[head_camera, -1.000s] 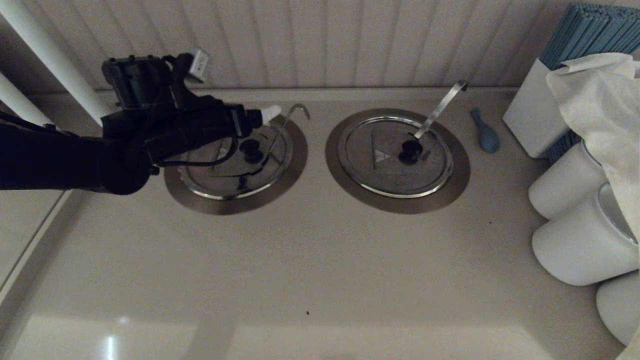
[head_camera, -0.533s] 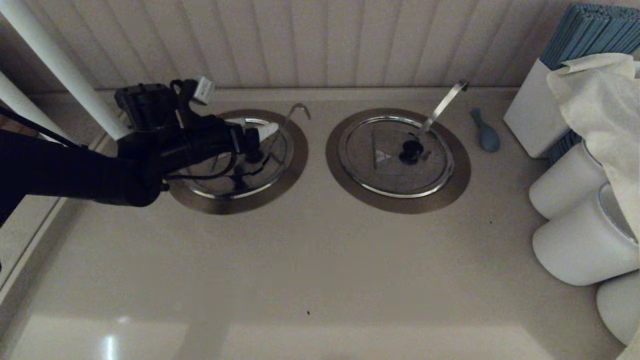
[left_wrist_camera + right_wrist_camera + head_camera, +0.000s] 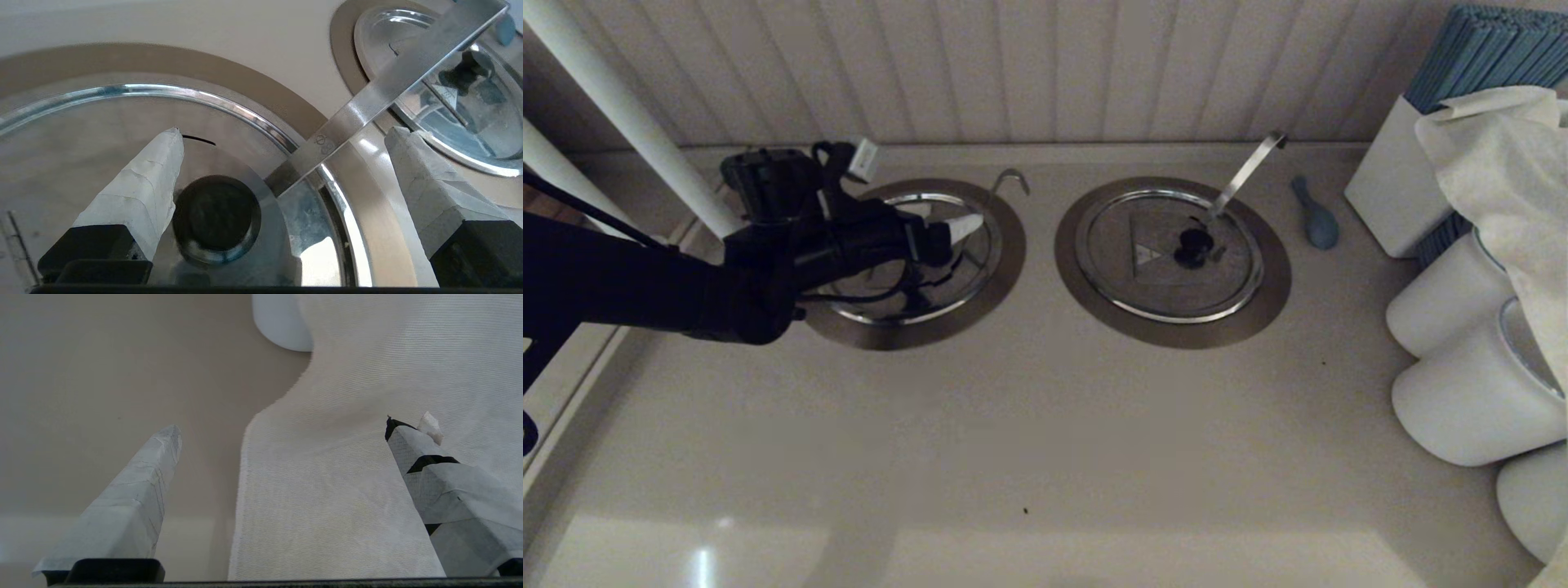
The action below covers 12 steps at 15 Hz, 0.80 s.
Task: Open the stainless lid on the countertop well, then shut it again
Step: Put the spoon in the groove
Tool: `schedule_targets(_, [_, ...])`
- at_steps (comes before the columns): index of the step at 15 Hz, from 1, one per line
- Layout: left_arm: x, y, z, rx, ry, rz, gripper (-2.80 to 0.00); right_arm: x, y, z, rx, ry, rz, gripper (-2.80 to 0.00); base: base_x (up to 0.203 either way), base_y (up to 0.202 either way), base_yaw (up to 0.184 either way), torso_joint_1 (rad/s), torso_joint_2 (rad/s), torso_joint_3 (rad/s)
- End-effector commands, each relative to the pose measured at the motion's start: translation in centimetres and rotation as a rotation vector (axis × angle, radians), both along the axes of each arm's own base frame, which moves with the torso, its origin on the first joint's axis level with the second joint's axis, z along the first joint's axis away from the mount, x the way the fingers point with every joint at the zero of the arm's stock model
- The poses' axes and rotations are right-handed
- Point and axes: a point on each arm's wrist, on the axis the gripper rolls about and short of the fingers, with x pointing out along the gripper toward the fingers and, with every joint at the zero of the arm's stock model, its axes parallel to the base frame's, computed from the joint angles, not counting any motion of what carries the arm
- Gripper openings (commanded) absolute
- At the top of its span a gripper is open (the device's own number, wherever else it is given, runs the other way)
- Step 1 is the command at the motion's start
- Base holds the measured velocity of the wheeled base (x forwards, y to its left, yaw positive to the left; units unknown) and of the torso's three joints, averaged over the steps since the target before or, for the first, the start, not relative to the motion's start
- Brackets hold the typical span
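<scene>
The stainless lid [image 3: 977, 255] lies on the countertop well [image 3: 1006, 273], the left one of two, with its thin hooked rod [image 3: 1011, 175] rising at the back. My left gripper [image 3: 943, 222] hovers low over the lid's middle and is open. In the left wrist view the black knob [image 3: 216, 214] sits between the fingers, close beside one finger [image 3: 151, 183] and far from the other. The handle [image 3: 367, 102] crosses the left gripper [image 3: 284, 132] from the lid [image 3: 102, 134]. My right gripper [image 3: 282, 426] is open over a white cloth [image 3: 347, 477], outside the head view.
The twin lid [image 3: 1152, 278] with a flat strip handle [image 3: 1245, 175] sits to the right. A blue spoon [image 3: 1315, 216], a white box of blue sticks [image 3: 1396, 180], a draped cloth [image 3: 1503, 163] and white jars [image 3: 1462, 400] crowd the right side. A white pole [image 3: 613, 106] stands at the left.
My left arm has dropped and swung towards the counter, bringing the open fingers down around the black knob. The lid and the hooked rod have not moved.
</scene>
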Motion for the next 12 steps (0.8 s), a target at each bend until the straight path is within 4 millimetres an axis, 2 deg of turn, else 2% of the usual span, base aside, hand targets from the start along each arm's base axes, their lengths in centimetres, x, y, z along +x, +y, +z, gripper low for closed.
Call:
schedule_targets(1, [0.0,-0.1,-0.1,0.004,-0.018,-0.006,0.00,0.0,0.0,0.0,0.000,-0.001,0.001,0.00,0.000,0.000,0.000,0.000,0.00,0.000])
schedule_targets(7, [0.6,-1.4,-0.6,0.004,-0.029,-0.013,0.00,0.0,0.0,0.0,0.000,-0.001,-0.001,0.00,0.000,0.000,0.000,0.000,0.00,0.000])
schedule_targets(12, [1.9,-2.2,-1.0,-0.006,-0.040,0.064,0.00,0.0,0.0,0.0,0.000,-0.001,0.001,0.00,0.000,0.000,0.000,0.000,0.00,0.000])
